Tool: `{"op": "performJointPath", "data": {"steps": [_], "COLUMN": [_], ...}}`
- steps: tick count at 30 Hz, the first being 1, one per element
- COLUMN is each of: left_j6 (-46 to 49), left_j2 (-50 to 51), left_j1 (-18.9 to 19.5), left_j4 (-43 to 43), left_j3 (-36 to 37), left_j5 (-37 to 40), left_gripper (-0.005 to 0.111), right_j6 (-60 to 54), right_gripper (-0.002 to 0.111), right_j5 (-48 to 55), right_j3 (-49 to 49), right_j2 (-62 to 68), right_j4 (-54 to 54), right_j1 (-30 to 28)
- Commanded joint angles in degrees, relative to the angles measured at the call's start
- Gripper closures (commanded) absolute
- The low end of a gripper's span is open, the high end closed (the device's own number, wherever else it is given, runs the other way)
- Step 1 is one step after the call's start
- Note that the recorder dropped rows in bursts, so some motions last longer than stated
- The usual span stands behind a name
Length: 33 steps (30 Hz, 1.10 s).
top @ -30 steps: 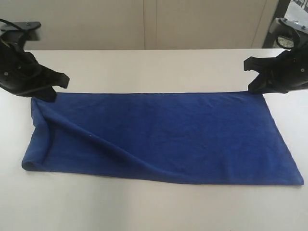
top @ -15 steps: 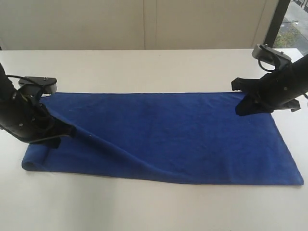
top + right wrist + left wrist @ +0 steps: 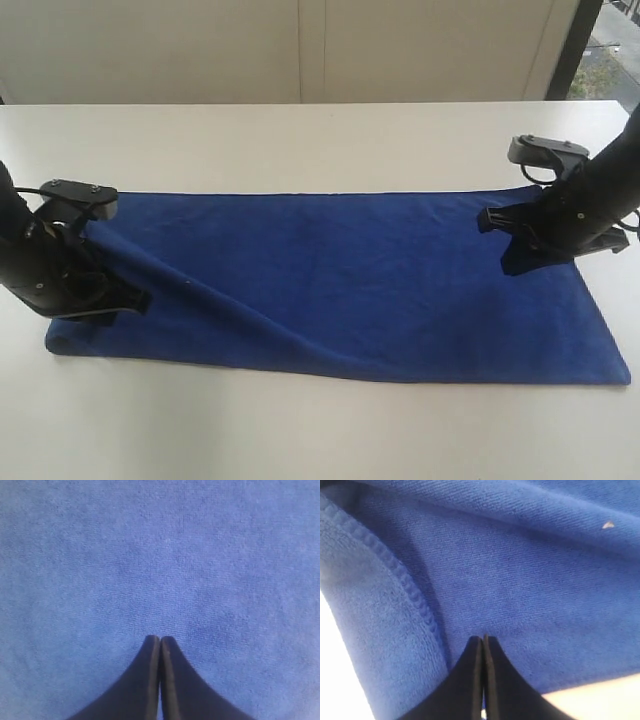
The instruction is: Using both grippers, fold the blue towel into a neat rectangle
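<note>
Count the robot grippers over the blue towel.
2: left gripper over the left end of the blue towel, right gripper over its right end; both shut.

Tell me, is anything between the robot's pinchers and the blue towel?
No, nothing visible. The left gripper and right gripper, both shut, have only the blue towel in front of their tips.

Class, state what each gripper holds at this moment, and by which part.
Nothing is held. The left gripper and the right gripper are both shut with no cloth between their jaws, tips over the blue towel.
</note>
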Motion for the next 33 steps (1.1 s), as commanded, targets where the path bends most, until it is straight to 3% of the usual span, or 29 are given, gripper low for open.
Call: {"op": "performJointPath", "data": {"steps": [1, 12, 19, 33], "left_j6": [0.08, -1.77, -2.70, -3.07], "left_j2": [1.65, 3.28, 3.28, 2.37], "left_j1": [-0.10, 0.01, 4.13, 4.51], "left_j4": [0.40, 3.54, 4.02, 4.02], "left_j3": [0.43, 0.43, 0.43, 0.43], "left_j5": [-0.66, -1.76, 1.66, 8.76], "left_gripper": [0.107, 0.107, 0.107, 0.107], "right_j6": [0.11, 0.11, 0.11, 0.11], "right_gripper": [0.108, 0.108, 0.108, 0.108], "right_j5": [-0.14, -0.40, -0.51, -0.98], "right_j3": [0.03, 0.03, 0.03, 0.03], "right_j2": [0.42, 0.43, 0.43, 1.86], "right_j4": [-0.46, -0.46, -0.46, -1.64], "right_j1": [-0.03, -0.03, -0.03, -0.03]}}
